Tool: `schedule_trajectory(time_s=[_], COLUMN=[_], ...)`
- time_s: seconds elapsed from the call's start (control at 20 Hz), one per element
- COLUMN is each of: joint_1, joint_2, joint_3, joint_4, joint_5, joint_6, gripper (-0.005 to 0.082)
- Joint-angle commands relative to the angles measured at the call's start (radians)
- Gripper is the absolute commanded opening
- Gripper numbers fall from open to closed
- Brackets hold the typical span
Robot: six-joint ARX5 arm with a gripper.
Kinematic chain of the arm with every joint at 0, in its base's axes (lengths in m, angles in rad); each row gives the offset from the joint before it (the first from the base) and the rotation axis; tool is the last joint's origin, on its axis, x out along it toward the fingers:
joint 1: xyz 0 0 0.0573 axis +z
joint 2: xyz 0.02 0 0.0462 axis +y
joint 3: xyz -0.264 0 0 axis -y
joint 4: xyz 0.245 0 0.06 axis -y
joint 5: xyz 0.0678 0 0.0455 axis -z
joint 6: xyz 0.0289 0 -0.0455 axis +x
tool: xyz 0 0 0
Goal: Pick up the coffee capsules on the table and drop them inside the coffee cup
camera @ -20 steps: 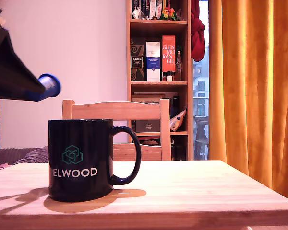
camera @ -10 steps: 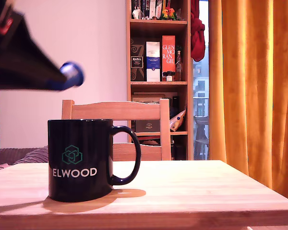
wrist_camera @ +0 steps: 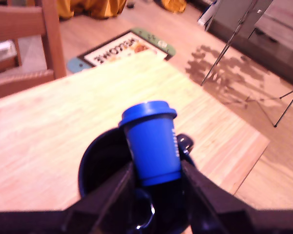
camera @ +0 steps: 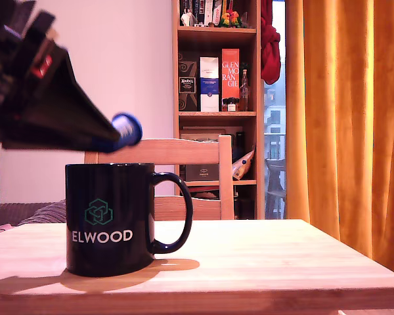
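Note:
The glossy black coffee cup (camera: 111,216) with white "ELWOOD" lettering stands on the pale wooden table (camera: 269,259), at the exterior view's left. My black gripper (camera: 115,139) comes in from that view's upper left and is shut on a blue coffee capsule (camera: 127,128), held just above the cup's rim. In the wrist view the blue capsule (wrist_camera: 151,141) sits clamped between my gripper's (wrist_camera: 156,175) fingers, directly over the cup's dark opening (wrist_camera: 105,163). No other capsule shows on the table.
A wooden chair (camera: 161,152) with a slatted back stands behind the table. Further back are a bookshelf (camera: 217,85) and an orange curtain (camera: 348,118). The wrist view shows the table's edge (wrist_camera: 244,161), the floor and a doormat (wrist_camera: 122,46).
My gripper has carried the blue capsule toward the exterior view's right and slightly down, from left of the cup to above its rim.

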Motion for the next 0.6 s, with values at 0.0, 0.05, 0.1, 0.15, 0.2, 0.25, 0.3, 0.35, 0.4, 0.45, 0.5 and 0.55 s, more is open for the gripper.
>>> schedule_trajectory(time_s=[0.0, 0.05, 0.1, 0.15, 0.2, 0.25, 0.3, 0.35, 0.4, 0.45, 0.5, 0.55], joint_1=[-0.003, -0.003, -0.003, -0.003, -0.003, -0.003, -0.003, -0.003, -0.003, -0.003, -0.003, -0.003], joint_2=[0.004, 0.003, 0.003, 0.003, 0.003, 0.003, 0.003, 0.003, 0.003, 0.003, 0.003, 0.003], joint_3=[-0.017, -0.017, -0.017, -0.017, -0.017, -0.017, -0.017, -0.017, -0.017, -0.017, -0.017, -0.017], joint_4=[0.011, 0.011, 0.009, 0.008, 0.008, 0.007, 0.008, 0.008, 0.005, 0.000, -0.007, -0.015], joint_5=[0.000, 0.000, 0.001, 0.000, 0.001, 0.001, 0.002, 0.001, 0.001, 0.001, 0.001, 0.001], joint_6=[-0.001, -0.001, -0.001, -0.001, -0.002, -0.002, -0.002, -0.002, -0.002, -0.002, -0.002, -0.002], gripper=[0.0253, 0.0253, 0.0253, 0.0253, 0.0253, 0.0253, 0.0253, 0.0253, 0.0253, 0.0253, 0.0253, 0.0253])
